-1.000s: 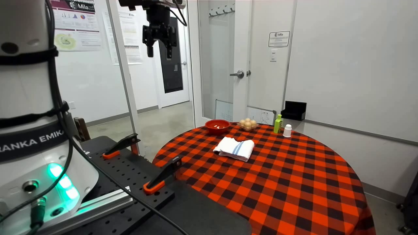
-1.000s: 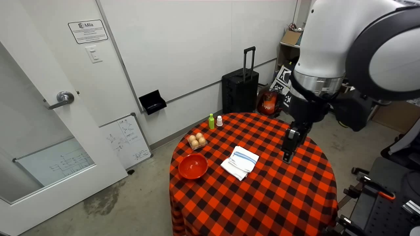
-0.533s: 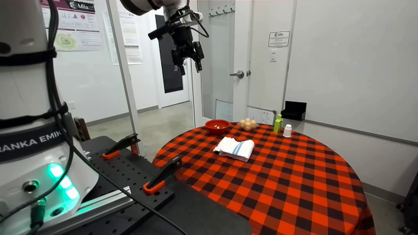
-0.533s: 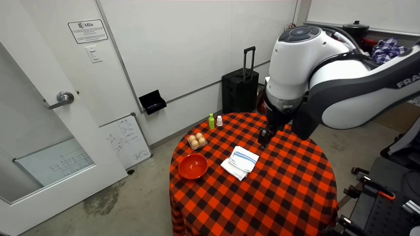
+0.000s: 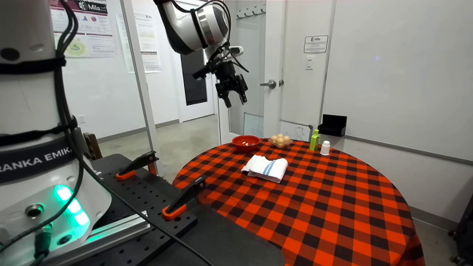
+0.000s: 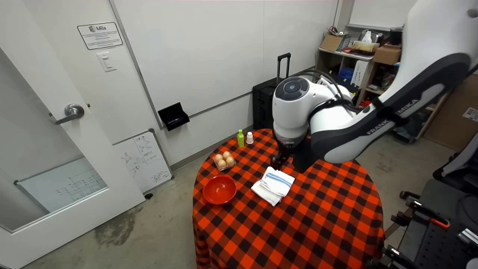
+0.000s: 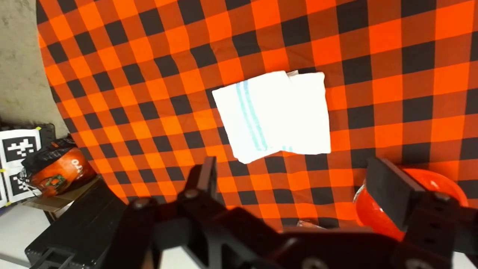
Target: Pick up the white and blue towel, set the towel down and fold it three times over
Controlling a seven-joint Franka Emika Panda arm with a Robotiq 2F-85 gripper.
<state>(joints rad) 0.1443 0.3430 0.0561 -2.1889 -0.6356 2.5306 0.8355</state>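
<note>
- Towel (image 7: 274,117) is lying loosely folded on the tablecloth (image 6: 298,228), near the bowl (image 6: 219,201).
- Gripper (image 5: 236,103) is hanging above the tablecloth, jaws wide apart, holding nothing.
- For the probable pickup, jaws should be straddling one edge, closing low.

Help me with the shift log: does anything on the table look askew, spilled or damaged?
Only the towel looks slightly off: its folded layers sit at an angle to each other, so their edges don't line up. I see no spill or damage on the tablecloth.
</note>
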